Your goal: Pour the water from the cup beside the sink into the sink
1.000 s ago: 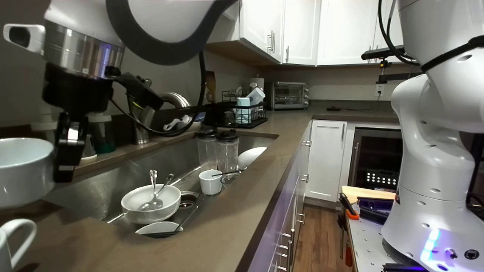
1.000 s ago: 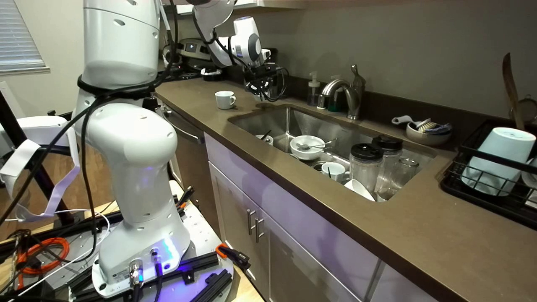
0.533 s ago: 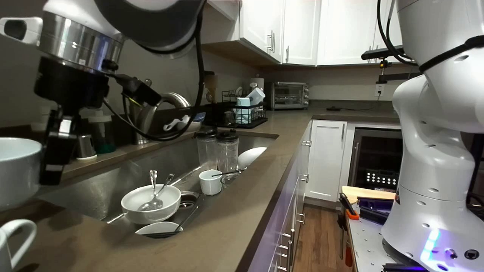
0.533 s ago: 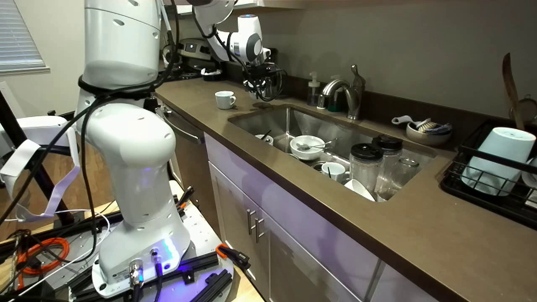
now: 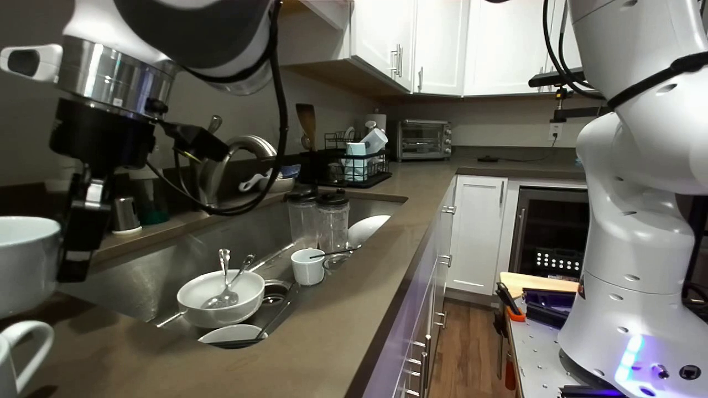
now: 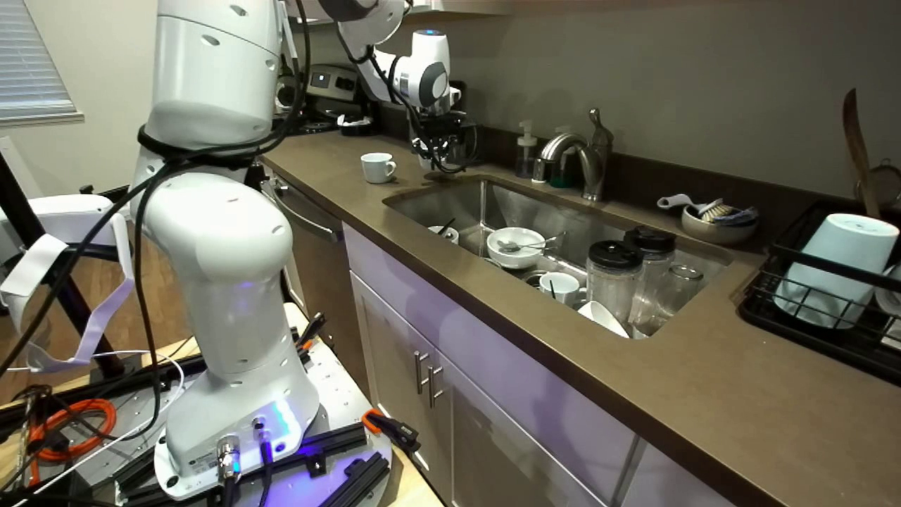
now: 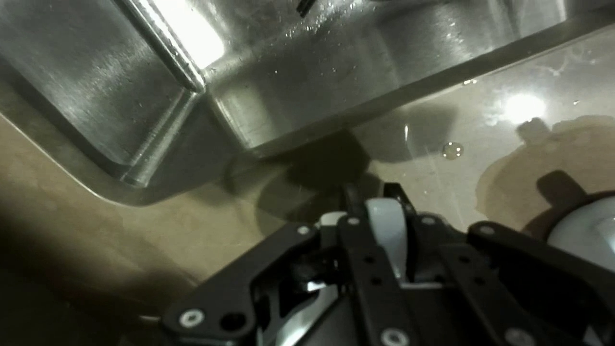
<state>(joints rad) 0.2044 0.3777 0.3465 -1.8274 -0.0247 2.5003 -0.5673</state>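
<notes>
My gripper hangs over the counter at the near corner of the sink, pointing down. In the wrist view its fingers are shut around the white handle of the cup. The white body of that cup shows at the left edge in an exterior view, upright, a shadow on the counter below. Whether there is water inside cannot be seen. Behind the gripper, the cup body is mostly hidden in the wrist view. The steel sink lies right beside it, with a basin corner close ahead in the wrist view.
A similar white mug stands on the counter nearby. Wet patches mark the counter. The faucet rises behind the sink. Inside are a bowl with spoons, a white cup and lidded jars. A dish rack sits beyond.
In an exterior view the gripper and the cup shifted left, then dropped a little. The cup stays in the gripper. The upper arm has swung slightly; the sink's contents have not moved.
</notes>
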